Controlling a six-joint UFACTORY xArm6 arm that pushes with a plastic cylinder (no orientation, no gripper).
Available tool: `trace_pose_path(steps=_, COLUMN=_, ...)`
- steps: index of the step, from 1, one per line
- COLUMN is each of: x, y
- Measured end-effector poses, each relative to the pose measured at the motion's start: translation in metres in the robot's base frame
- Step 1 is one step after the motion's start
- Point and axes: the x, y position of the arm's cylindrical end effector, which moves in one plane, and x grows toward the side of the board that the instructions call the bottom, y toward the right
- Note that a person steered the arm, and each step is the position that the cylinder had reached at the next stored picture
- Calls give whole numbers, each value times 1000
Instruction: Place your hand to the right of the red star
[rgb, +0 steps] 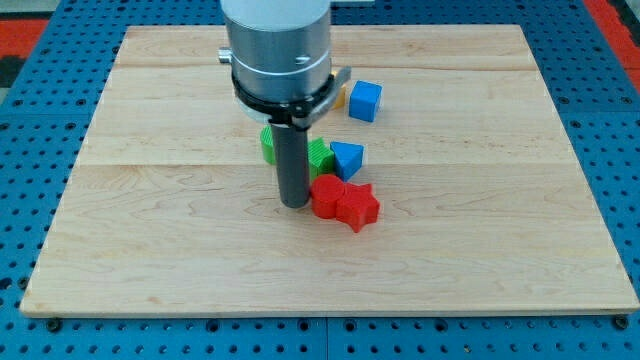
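The red star (358, 206) lies near the middle of the wooden board (150, 250), touching a red round block (326, 195) on its left. My tip (294, 204) stands on the board just left of the red round block, so it is on the left side of the red star. A green block (319, 157) and a blue triangular block (347, 158) sit just above the red pair. Another green block (267, 143) shows partly behind the rod.
A blue cube (365, 101) lies toward the view's top, with a yellow block (340, 97) partly hidden behind the arm's grey body (278, 45). The board rests on a blue pegboard (40, 150).
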Motion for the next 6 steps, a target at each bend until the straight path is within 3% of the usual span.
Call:
trace_pose_path(steps=1, x=19, y=33)
trace_pose_path(steps=3, x=27, y=29)
trace_pose_path(steps=4, x=55, y=5)
trace_pose_path(steps=5, x=72, y=30)
trace_pose_path(steps=6, x=72, y=96)
